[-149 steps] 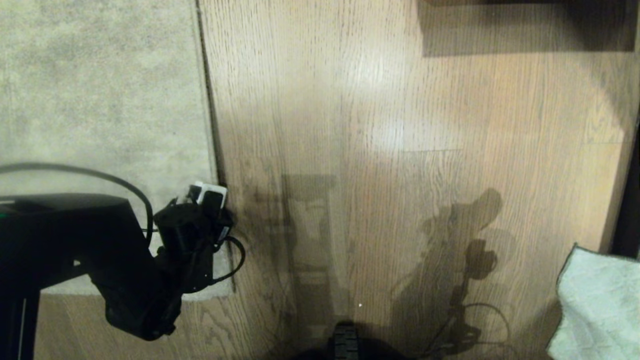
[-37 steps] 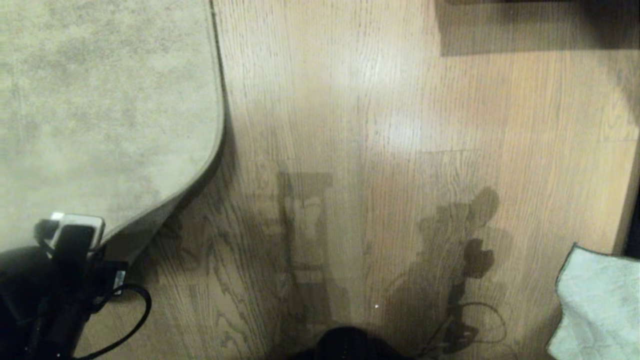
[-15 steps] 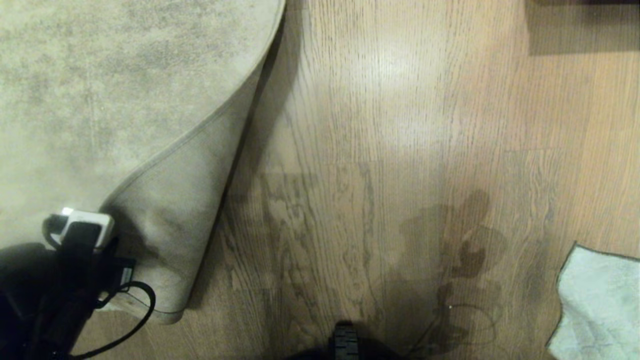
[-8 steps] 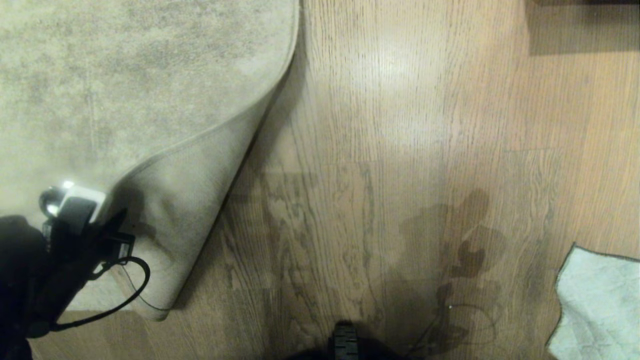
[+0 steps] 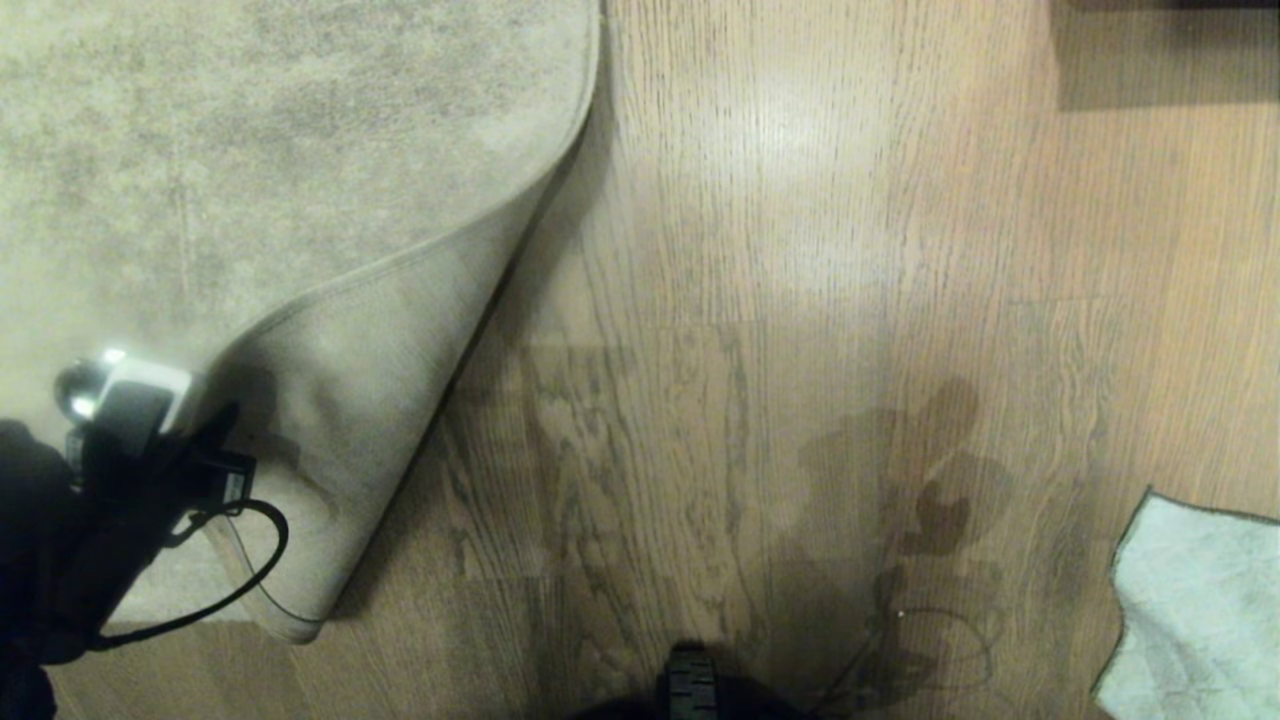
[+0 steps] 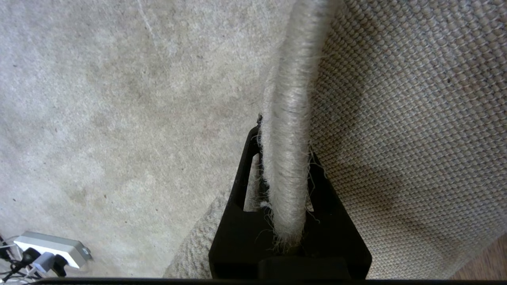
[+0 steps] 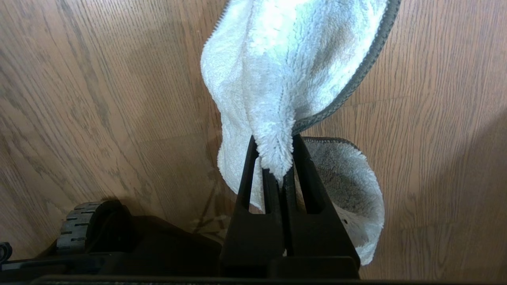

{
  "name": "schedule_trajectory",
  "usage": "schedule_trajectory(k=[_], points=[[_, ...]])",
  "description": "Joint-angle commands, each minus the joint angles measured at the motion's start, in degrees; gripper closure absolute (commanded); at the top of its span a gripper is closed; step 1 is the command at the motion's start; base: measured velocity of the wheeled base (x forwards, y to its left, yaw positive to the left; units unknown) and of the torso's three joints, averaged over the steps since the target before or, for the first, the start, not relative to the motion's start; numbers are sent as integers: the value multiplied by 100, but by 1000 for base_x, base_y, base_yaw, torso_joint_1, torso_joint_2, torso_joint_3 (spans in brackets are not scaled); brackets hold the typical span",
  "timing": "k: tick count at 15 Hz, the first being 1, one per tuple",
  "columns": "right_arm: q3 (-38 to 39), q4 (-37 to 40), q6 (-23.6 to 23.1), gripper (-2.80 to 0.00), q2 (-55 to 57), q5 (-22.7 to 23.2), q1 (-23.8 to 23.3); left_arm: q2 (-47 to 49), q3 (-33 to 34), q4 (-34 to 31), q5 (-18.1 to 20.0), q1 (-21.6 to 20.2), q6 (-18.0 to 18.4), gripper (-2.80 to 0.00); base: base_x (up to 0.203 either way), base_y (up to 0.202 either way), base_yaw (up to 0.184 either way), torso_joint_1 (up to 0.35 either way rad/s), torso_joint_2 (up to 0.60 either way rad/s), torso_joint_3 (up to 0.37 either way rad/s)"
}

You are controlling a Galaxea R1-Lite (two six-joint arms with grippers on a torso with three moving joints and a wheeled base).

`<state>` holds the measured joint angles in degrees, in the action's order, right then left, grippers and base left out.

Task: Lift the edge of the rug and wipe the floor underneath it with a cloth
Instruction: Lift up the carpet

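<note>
Rug edge (image 5: pixel 400 265) farther back; no lettering

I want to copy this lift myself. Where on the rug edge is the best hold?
Pinch the thick bound border of the rug edge near its corner, from the open floor side. It is narrow enough for the left tool, which is shut across it.

- The folded-back rug edge (image 5: pixel 400 262) is the landmark: its pale underside arches over the floor (image 5: pixel 760 330) and blocks a straight pass to the rug side.
- The left hand (image 6: pixel 283 174), clamped on that edge, stands in the way at its near end.
- Away from the fold, toward the cloth (image 5: pixel 1195 610), the planks lie bare and passable.
- A power strip (image 6: pixel 53 246) lies on the rug top beyond the edge.
</note>
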<state>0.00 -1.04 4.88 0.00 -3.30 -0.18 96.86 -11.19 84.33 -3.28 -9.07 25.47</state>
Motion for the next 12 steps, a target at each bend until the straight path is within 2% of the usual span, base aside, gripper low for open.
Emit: schedule_trajectory(k=[1,12], points=[[0,-2,5,0,9,-4,-6,-40,-23,66,12,-16,11,0,0,0,0,0,0,0],[0,-2,5,0,9,-4,1,-149,-32,57,29,-55,-19,0,0,0,0,0,0,0]])
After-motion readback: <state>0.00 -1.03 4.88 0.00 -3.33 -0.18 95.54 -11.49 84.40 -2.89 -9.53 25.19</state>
